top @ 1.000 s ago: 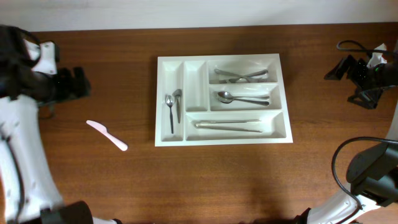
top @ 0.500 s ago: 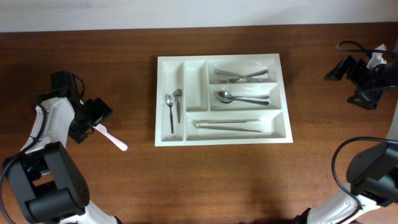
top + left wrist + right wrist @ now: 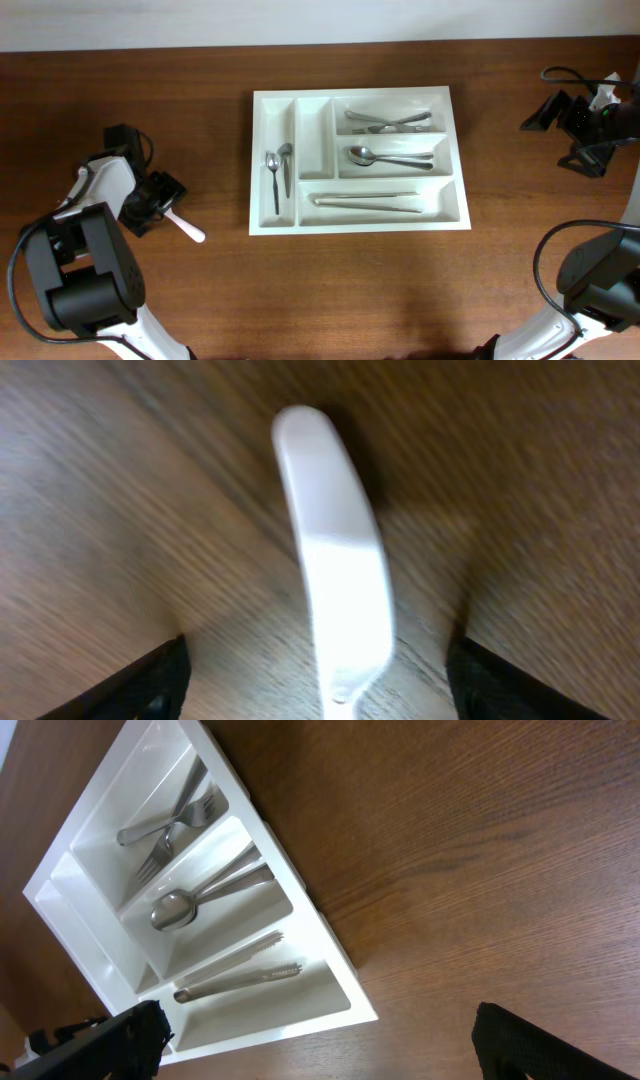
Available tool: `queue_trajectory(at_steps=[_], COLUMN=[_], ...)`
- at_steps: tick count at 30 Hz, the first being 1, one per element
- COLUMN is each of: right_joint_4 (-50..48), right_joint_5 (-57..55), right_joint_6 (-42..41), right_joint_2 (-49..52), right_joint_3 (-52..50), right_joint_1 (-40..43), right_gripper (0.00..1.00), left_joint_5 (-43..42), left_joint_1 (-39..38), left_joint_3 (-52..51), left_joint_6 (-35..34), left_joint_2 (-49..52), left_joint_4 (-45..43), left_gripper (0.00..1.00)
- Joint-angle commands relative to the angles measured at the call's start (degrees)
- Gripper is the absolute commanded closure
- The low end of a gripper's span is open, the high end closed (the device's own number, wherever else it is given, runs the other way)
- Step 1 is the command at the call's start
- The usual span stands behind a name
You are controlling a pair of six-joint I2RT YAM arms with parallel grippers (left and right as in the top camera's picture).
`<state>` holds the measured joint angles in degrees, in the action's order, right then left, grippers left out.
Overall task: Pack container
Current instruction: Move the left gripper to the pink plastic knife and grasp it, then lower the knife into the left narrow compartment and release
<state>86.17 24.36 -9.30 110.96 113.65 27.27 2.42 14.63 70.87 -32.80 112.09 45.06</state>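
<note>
The white cutlery tray (image 3: 358,228) lies at the table's middle, holding small spoons, forks, a large spoon and knives in its compartments; it also shows in the right wrist view (image 3: 355,1003). A white plastic knife (image 3: 186,228) lies on the table left of the tray. My left gripper (image 3: 157,198) is open and sits low over the knife's blade; in the left wrist view the knife (image 3: 335,570) lies between the spread fingers (image 3: 160,678). My right gripper (image 3: 548,108) is open and empty, far right of the tray.
A black cable (image 3: 566,72) lies at the table's far right edge behind the right arm. Bare brown wood surrounds the tray on all sides.
My left arm has swung in from the far left and come down over the white knife's blade. The knife, tray and right arm have not moved.
</note>
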Motion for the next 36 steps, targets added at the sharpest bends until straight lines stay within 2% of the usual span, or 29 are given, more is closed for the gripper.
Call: queue_trajectory(at_steps=[1,7,8,9,10,12,14,18,20,21,23,27,32,36], right_joint_4=[0.24,1.07,1.11,1.22,1.44,1.53,1.53,1.51,1.46,1.42,1.27,1.31,1.51,1.49], right_joint_5=[0.52,0.5,0.5,0.5,0.5,0.5,0.5,0.5,0.5,0.5,0.5,0.5,0.52,0.5], right_joint_6=[-0.46,-0.44,-0.44,-0.46,-0.44,-0.44,-0.44,-0.44,-0.44,-0.44,-0.44,-0.44,-0.44,-0.44], right_joint_2=[0.11,0.11,0.11,0.11,0.11,0.11,0.11,0.11,0.11,0.11,0.11,0.11,0.11,0.11], right_joint_3=[-0.13,-0.13,-0.13,-0.13,-0.13,-0.13,-0.13,-0.13,-0.13,-0.13,-0.13,-0.13,-0.13,-0.13], right_joint_1=[-0.44,-0.44,-0.44,-0.44,-0.44,-0.44,-0.44,-0.42,-0.42,-0.42,-0.42,-0.44,-0.44,-0.44], right_gripper=[0.01,0.02,0.01,0.01,0.01,0.01,0.01,0.01,0.01,0.01,0.01,0.01,0.01,0.01], left_joint_5=[0.39,2.86,2.99,3.02,3.02,2.97,2.99,3.04,3.06,3.04,2.99,2.84,2.1,-3.48], left_joint_1=[-2.43,-5.51,-5.6,-5.6,-5.57,-5.57,-5.57,-5.6,-5.57,-5.57,-5.6,-5.57,-5.75,-6.95], left_joint_3=[-0.68,-0.83,-0.83,-0.83,-0.9,-1.16,-1.73,-2.6,-2.58,-2.56,-1.99,2.95,15.37,25.88], left_joint_6=[-0.46,-3.28,-3.28,-3.72,-4.13,-4.5,-5.88,-7.08,-7.06,-7.06,-5.14,4.66,14.73,22.16], left_joint_2=[2.82,2.93,3.02,3.21,3.48,3.65,3.67,3.67,3.67,3.67,3.61,2.82,-0.46,-2.62], left_joint_4=[0.74,2.64,2.47,2.47,2.51,2.56,3.04,3.39,3.34,3.34,3.43,6.4,12.85,16.57], left_gripper=[0.18,0.19,0.23,0.29,0.42,0.56,0.67,0.81,0.95,0.98,0.98,0.98,0.98,0.98])
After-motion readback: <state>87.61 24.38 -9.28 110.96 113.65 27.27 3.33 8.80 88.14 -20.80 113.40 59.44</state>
